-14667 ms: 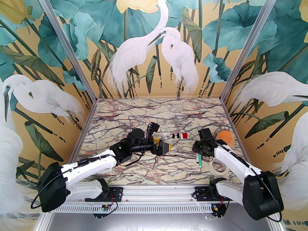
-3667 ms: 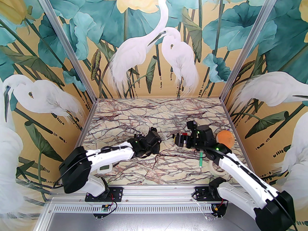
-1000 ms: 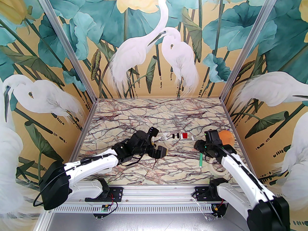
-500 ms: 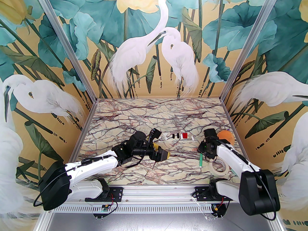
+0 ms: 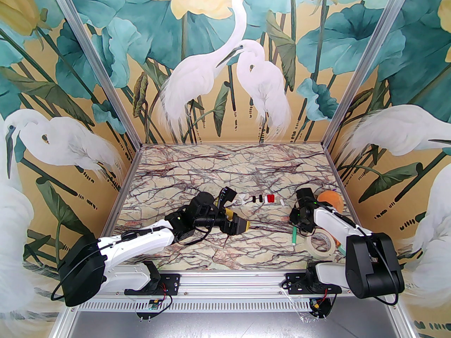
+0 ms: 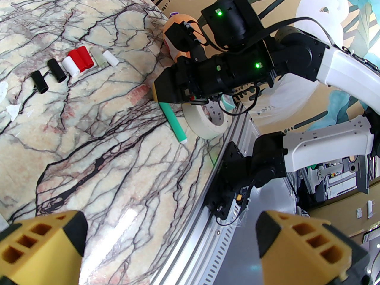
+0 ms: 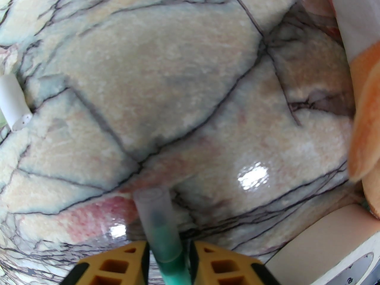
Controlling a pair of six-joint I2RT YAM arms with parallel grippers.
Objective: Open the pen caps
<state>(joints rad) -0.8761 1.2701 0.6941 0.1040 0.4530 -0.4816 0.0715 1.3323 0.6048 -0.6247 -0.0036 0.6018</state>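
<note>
Several loose pen caps (image 5: 260, 199) lie in a row at mid-table: two black (image 6: 39, 82), red (image 6: 83, 58) and whitish (image 6: 110, 58); one white cap (image 7: 13, 105) shows at the left edge of the right wrist view. A green marker (image 5: 293, 236) lies right of centre, its translucent cap (image 7: 154, 203) still on the far end. My right gripper (image 7: 167, 257) reaches down over it, with its yellow fingers (image 7: 118, 263) closed against both sides of the green barrel just behind the cap. My left gripper (image 5: 243, 225) hovers mid-table, wide open and holding nothing.
A cream tape roll (image 5: 319, 245) lies just right of the marker, by the right arm. An orange plush toy (image 5: 331, 201) sits behind it near the right wall. Small white scraps (image 6: 13, 111) lie left of the caps. The table's near metal rail (image 6: 207, 188) is close.
The right gripper's fingers have narrowed onto the green marker. The left gripper shifted slightly right and stayed open.
</note>
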